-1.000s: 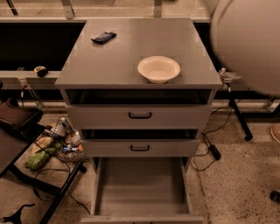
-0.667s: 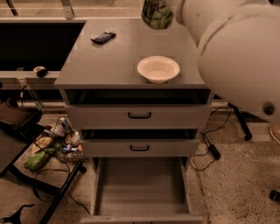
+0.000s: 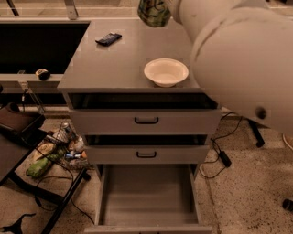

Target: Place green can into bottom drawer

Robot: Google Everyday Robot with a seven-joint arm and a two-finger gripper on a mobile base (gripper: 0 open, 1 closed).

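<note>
The green can (image 3: 154,12) hangs at the top edge of the camera view, above the back of the grey cabinet top (image 3: 114,64). It sits at the end of my big white arm (image 3: 242,59), which fills the upper right. My gripper (image 3: 170,9) is at the can's upper part, out of view past the top edge, and holds the can. The bottom drawer (image 3: 146,194) is pulled out at the bottom of the view, a wide shallow grey tray with a bare floor. It lies far below and nearer than the can.
A white bowl (image 3: 165,71) and a dark flat packet (image 3: 108,39) lie on the cabinet top. Two upper drawers with black handles (image 3: 146,120) (image 3: 146,154) are slightly open. Clutter and a black stand (image 3: 46,155) sit on the left; cables (image 3: 222,157) run on the right floor.
The arm has swung in from the right, bringing the green can into view at the top. The can has since shifted slightly left. The drawers have not moved.
</note>
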